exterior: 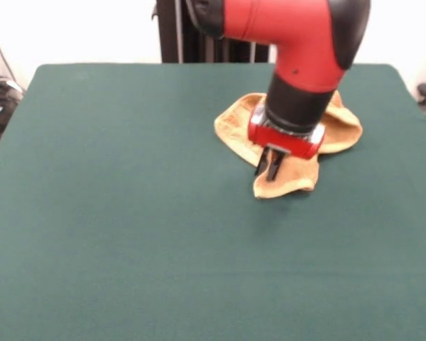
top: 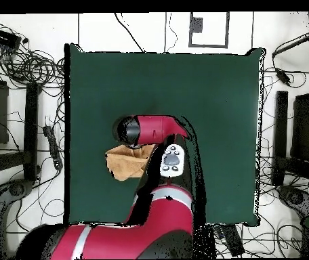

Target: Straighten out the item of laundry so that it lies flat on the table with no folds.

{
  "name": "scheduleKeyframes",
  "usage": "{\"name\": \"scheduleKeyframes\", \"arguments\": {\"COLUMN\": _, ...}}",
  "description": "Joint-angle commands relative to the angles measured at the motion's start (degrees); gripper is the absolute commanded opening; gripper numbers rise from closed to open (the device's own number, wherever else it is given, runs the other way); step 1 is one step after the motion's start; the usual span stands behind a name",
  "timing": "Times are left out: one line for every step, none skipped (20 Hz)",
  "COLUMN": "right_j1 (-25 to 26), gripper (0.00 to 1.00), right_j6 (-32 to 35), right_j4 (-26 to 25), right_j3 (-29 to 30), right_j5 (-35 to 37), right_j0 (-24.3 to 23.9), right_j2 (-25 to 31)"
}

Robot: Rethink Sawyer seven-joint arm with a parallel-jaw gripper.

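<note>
The orange-tan towel [exterior: 291,142] lies crumpled on the green table [exterior: 128,227], right of centre toward the far side, with folds bunched up and one lobe pointing toward the camera. My gripper [exterior: 270,167] points down over that near lobe, its two dark fingers [exterior: 261,162] slightly apart and their tips at the cloth. The arm's red and black wrist hides the towel's middle. In the overhead view the towel [top: 125,164] pokes out to the left from under the arm [top: 158,132], which hides the gripper.
Wide green table [top: 218,101] surface lies all round the towel. Cables and stands [top: 28,68] sit off the table's edges. The robot's dark pedestal [exterior: 199,42] stands behind the far edge.
</note>
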Motion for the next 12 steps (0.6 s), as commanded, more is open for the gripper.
{"name": "scheduleKeyframes", "arguments": {"right_j1": -7.8, "gripper": 0.0, "right_j6": 15.8, "right_j4": 4.4, "right_j3": 9.2, "right_j5": 10.5, "right_j0": 8.9, "right_j2": -1.5}}
{"name": "scheduleKeyframes", "arguments": {"right_j1": -8.5, "gripper": 0.0, "right_j6": 16.2, "right_j4": 4.9, "right_j3": 9.0, "right_j5": 12.3, "right_j0": 9.8, "right_j2": -2.1}}
{"name": "scheduleKeyframes", "arguments": {"right_j1": -8.4, "gripper": 0.0, "right_j6": 16.5, "right_j4": 5.3, "right_j3": 8.4, "right_j5": 13.3, "right_j0": 10.3, "right_j2": -2.5}}
{"name": "scheduleKeyframes", "arguments": {"right_j1": -8.4, "gripper": 0.0, "right_j6": 16.7, "right_j4": 5.8, "right_j3": 8.0, "right_j5": 14.0, "right_j0": 10.7, "right_j2": -2.7}}
{"name": "scheduleKeyframes", "arguments": {"right_j1": -8.5, "gripper": 0.0, "right_j6": 16.9, "right_j4": 6.5, "right_j3": 7.9, "right_j5": 14.5, "right_j0": 11.0, "right_j2": -2.6}}
{"name": "scheduleKeyframes", "arguments": {"right_j1": -8.2, "gripper": 0.0, "right_j6": 17.2, "right_j4": 7.0, "right_j3": 7.8, "right_j5": 14.3, "right_j0": 11.2, "right_j2": -2.5}}
{"name": "scheduleKeyframes", "arguments": {"right_j1": -8.0, "gripper": 0.0, "right_j6": 17.4, "right_j4": 7.5, "right_j3": 7.7, "right_j5": 14.0, "right_j0": 11.4, "right_j2": -2.3}}
{"name": "scheduleKeyframes", "arguments": {"right_j1": -7.5, "gripper": 0.0, "right_j6": 17.8, "right_j4": 8.1, "right_j3": 7.6, "right_j5": 13.6, "right_j0": 11.6, "right_j2": -2.1}}
{"name": "scheduleKeyframes", "arguments": {"right_j1": -7.2, "gripper": 0.0, "right_j6": 18.3, "right_j4": 8.7, "right_j3": 7.8, "right_j5": 12.8, "right_j0": 11.9, "right_j2": -1.9}}
{"name": "scheduleKeyframes", "arguments": {"right_j1": -6.3, "gripper": 0.0, "right_j6": 18.9, "right_j4": 9.5, "right_j3": 7.8, "right_j5": 11.8, "right_j0": 12.2, "right_j2": -1.6}}
{"name": "scheduleKeyframes", "arguments": {"right_j1": -5.5, "gripper": 0.0, "right_j6": 19.6, "right_j4": 10.3, "right_j3": 8.2, "right_j5": 10.2, "right_j0": 12.5, "right_j2": -1.3}}
{"name": "scheduleKeyframes", "arguments": {"right_j1": -4.5, "gripper": 0.0, "right_j6": 20.6, "right_j4": 11.3, "right_j3": 8.6, "right_j5": 8.2, "right_j0": 13.1, "right_j2": -1.1}}
